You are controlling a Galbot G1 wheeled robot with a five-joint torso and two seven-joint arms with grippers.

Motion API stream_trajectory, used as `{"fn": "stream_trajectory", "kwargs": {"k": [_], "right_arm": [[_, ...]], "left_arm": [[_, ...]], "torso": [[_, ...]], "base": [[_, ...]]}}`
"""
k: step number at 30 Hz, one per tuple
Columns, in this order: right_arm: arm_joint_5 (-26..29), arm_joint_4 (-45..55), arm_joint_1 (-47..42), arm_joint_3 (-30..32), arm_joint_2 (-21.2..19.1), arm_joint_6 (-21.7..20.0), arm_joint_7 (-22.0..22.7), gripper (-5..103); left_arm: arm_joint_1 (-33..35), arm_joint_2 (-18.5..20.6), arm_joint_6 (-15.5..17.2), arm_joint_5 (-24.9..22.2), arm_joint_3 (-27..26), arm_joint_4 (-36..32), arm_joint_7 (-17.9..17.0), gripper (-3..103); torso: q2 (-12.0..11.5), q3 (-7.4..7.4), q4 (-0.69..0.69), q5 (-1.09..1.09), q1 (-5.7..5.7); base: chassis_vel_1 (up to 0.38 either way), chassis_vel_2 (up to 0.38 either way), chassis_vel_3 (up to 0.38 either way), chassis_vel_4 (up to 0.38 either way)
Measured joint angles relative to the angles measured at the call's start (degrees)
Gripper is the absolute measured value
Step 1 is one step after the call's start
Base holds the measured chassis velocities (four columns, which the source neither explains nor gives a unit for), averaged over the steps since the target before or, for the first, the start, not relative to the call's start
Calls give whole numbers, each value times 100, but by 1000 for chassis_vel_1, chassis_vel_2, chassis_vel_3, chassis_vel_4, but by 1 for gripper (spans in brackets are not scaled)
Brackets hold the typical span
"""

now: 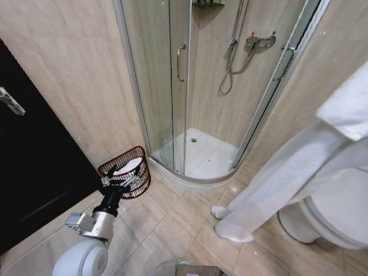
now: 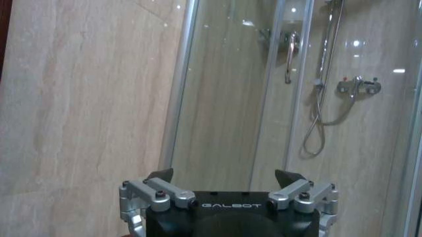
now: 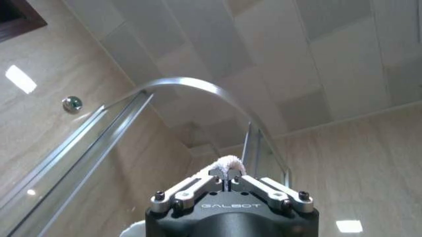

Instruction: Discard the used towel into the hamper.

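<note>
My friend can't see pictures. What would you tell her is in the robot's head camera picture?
The robot's left gripper, jaws open, hovers at the rim of the hamper, which stands on the tiled floor beside a glass shower cabin and already holds something white. A long white towel hangs down at the right, over a toilet.

A dark reddish-brown open-weave round hamper (image 1: 127,168) holds something white. A long white terry towel (image 1: 276,178) hangs over beige stone-look floor tiles (image 1: 172,221) veined faintly darker. The walls wear the same streaked beige marble (image 1: 69,86). The black-and-silver left gripper (image 1: 119,181) carries white "GALBOT" lettering.
</note>
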Motion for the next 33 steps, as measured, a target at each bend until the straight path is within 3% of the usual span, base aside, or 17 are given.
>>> {"fn": "stream_trajectory", "kwargs": {"k": [19,33], "right_arm": [[-103,189,104,-263,-8,7,-53,2],[88,-365,219,188,-685,-11,-54,2]], "left_arm": [[0,0,0,0,0,0,0,100],[0,0,0,0,0,0,0,100]], "torso": [[450,260,0,1,189],[840,483,0,1,356]], "base": [[0,0,0,0],[0,0,0,0]]}}
